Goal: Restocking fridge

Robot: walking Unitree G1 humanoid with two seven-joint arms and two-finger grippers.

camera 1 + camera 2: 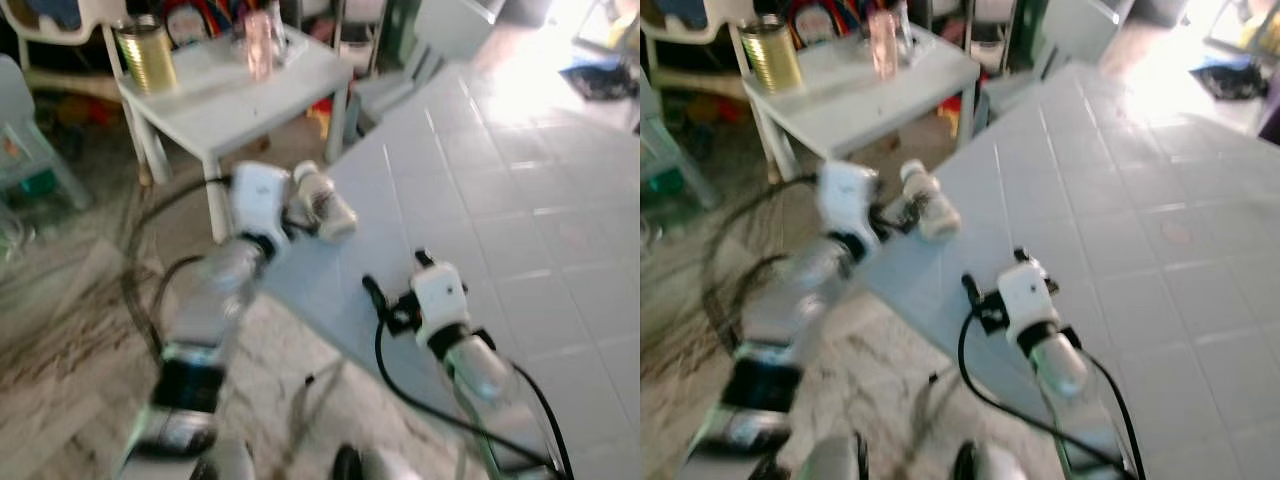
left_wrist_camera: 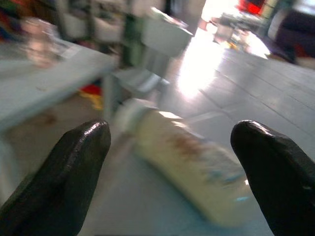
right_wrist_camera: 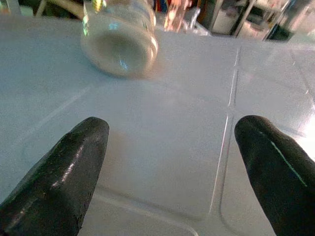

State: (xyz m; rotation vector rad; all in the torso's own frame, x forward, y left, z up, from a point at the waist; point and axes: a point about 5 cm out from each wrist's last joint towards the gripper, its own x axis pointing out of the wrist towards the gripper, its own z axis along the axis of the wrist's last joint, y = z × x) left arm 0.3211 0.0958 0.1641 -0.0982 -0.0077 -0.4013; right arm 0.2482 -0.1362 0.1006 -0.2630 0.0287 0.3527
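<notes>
One bottle (image 1: 322,203) lying on its side just ahead of the spread-fingered left gripper (image 1: 300,215), long axis slanting away; empty, wide-open right gripper (image 1: 385,300) farther back

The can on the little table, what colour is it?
Shiny gold-yellow; the can shows best in the left eye view.

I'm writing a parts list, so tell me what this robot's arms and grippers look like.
Both arms are shiny silver tubes with dark bands, ending in white boxy wrist blocks. Black cables loop from each wrist. The left gripper and right gripper each have two thick, rounded, glossy black fingers. No markings are readable in the blur.
</notes>
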